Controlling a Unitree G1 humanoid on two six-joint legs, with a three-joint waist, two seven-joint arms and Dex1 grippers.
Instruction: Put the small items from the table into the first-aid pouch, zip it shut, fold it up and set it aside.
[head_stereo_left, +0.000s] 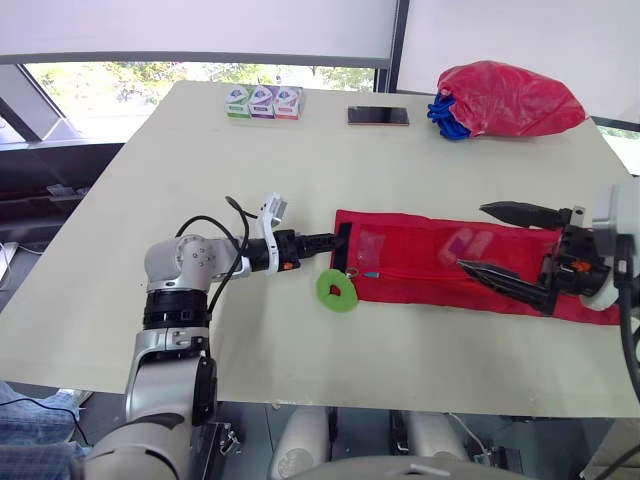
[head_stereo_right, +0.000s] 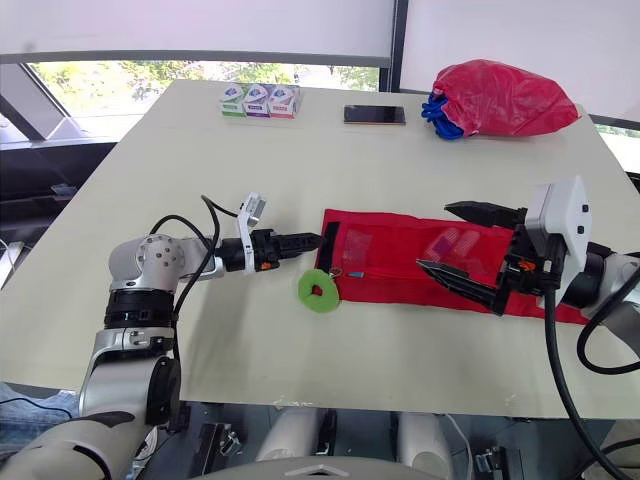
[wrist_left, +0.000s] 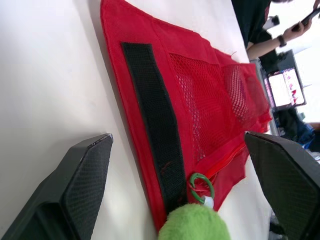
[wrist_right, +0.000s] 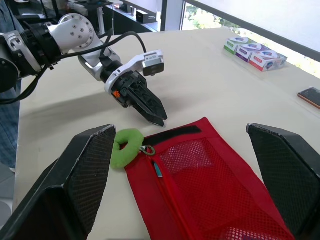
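Note:
The red first-aid pouch (head_stereo_left: 450, 265) lies unfolded and flat on the table, right of centre. A black strip (wrist_left: 152, 115) runs along its left end. A green ring (head_stereo_left: 337, 290) hangs from the zipper pull at that end and rests on the table. Small pinkish items (head_stereo_left: 467, 245) show through the mesh pockets. My left gripper (head_stereo_left: 338, 241) is open, rolled on its side, with its tips at the pouch's left edge just above the ring. My right gripper (head_stereo_left: 471, 237) is open and hovers over the right half of the pouch, holding nothing.
Three small coloured boxes (head_stereo_left: 262, 102) and a phone (head_stereo_left: 378, 116) lie near the table's far edge. A red bag with blue cord (head_stereo_left: 505, 98) sits at the far right. A person's arm holding a phone (wrist_left: 280, 35) shows beyond the table.

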